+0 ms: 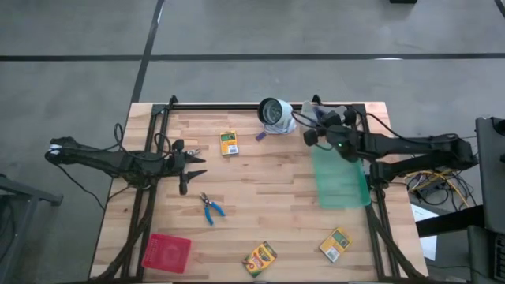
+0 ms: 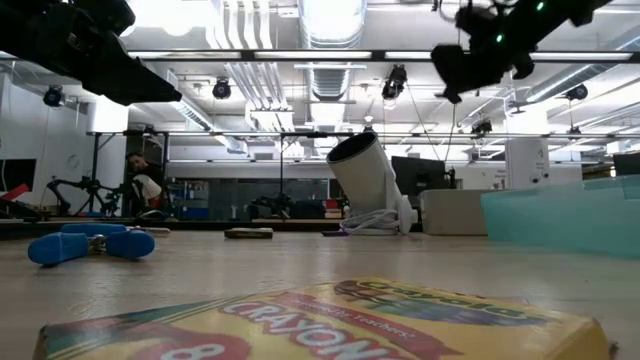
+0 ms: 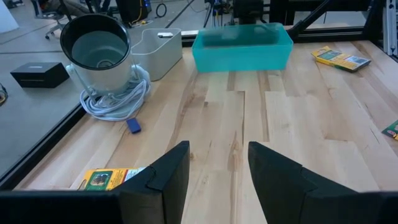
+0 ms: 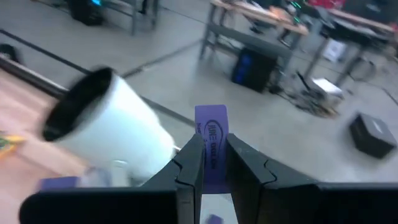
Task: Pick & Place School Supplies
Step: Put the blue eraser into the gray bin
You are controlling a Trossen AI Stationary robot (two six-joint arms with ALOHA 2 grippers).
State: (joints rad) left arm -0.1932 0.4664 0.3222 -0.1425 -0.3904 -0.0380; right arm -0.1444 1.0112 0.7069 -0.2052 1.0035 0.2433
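Purple eraser piece (image 4: 211, 146) pinched upright between the fingers of the right end effector (image 4: 214, 163), lifted off the wood near the tabletop's far edge, just beside the white-grey round object (image 1: 275, 114). Only the right wrist view shows this grip; from overhead the right end effector (image 1: 309, 136) hides it. Second purple piece (image 1: 259, 136) lies loose near that round object. Left end effector (image 1: 192, 166) hovers at the left side, fingers partly open, holding nothing. Crayon boxes: one (image 1: 229, 143) toward the far edge, one (image 1: 259, 258) at the near edge, one (image 1: 336, 244) toward the near right corner. Blue-handled pliers (image 1: 211, 208) left of centre. Open wood across the middle. Red tray (image 1: 166, 252) at the near left corner; green bin (image 1: 340, 180) along the right edge.
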